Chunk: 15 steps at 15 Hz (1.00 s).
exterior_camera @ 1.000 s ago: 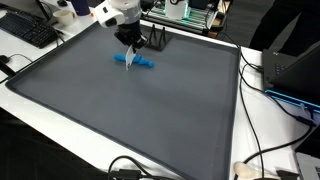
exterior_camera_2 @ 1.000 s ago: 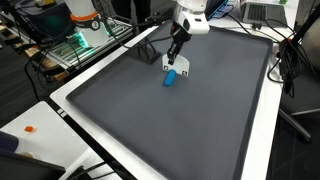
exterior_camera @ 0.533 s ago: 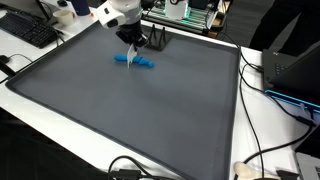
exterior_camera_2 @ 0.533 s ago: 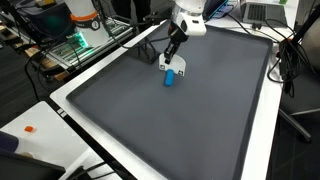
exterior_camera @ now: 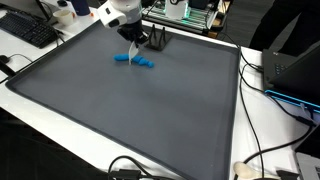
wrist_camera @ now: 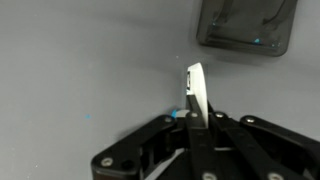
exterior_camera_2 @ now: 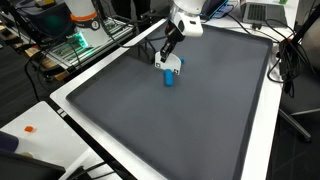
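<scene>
My gripper point(exterior_camera: 132, 48) hangs over the far part of a large grey mat point(exterior_camera: 120, 110) and is shut on a thin white piece point(wrist_camera: 195, 95), which stands up between the jaws in the wrist view. The same gripper point(exterior_camera_2: 167, 60) and white piece point(exterior_camera_2: 173, 64) show in both exterior views. A small blue object point(exterior_camera: 136, 61) lies on the mat just below and beside the jaws, and it also shows in an exterior view point(exterior_camera_2: 170, 78). A speck of blue point(wrist_camera: 178, 114) peeks out at the jaw base in the wrist view. I cannot tell whether the white piece touches the blue object.
A dark stand point(wrist_camera: 245, 25) sits on the mat near its far edge, close behind the gripper. A keyboard point(exterior_camera: 25, 30) and cables point(exterior_camera: 265, 75) lie on the white table around the mat. Equipment racks point(exterior_camera_2: 75, 45) stand beyond it.
My gripper has shifted a little with the white piece in it. The blue object has stayed on the mat.
</scene>
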Available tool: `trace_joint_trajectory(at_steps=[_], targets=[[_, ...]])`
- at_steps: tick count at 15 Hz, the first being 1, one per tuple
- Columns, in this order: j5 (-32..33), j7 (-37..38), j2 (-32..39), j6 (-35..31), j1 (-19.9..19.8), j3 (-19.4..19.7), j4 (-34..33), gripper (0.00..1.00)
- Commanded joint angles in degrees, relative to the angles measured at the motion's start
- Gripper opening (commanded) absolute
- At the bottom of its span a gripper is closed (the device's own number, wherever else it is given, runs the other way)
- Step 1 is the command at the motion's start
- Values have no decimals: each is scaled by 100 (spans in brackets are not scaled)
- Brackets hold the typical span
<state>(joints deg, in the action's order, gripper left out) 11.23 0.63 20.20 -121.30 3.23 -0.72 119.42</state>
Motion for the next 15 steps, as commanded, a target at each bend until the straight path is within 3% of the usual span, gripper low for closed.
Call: trace_joint_trajectory(at_steps=[1,15], targets=[[-39,-178,-169,225,-43,-14,106,1],[313,-313,-346,218,-55,68,-135,1]])
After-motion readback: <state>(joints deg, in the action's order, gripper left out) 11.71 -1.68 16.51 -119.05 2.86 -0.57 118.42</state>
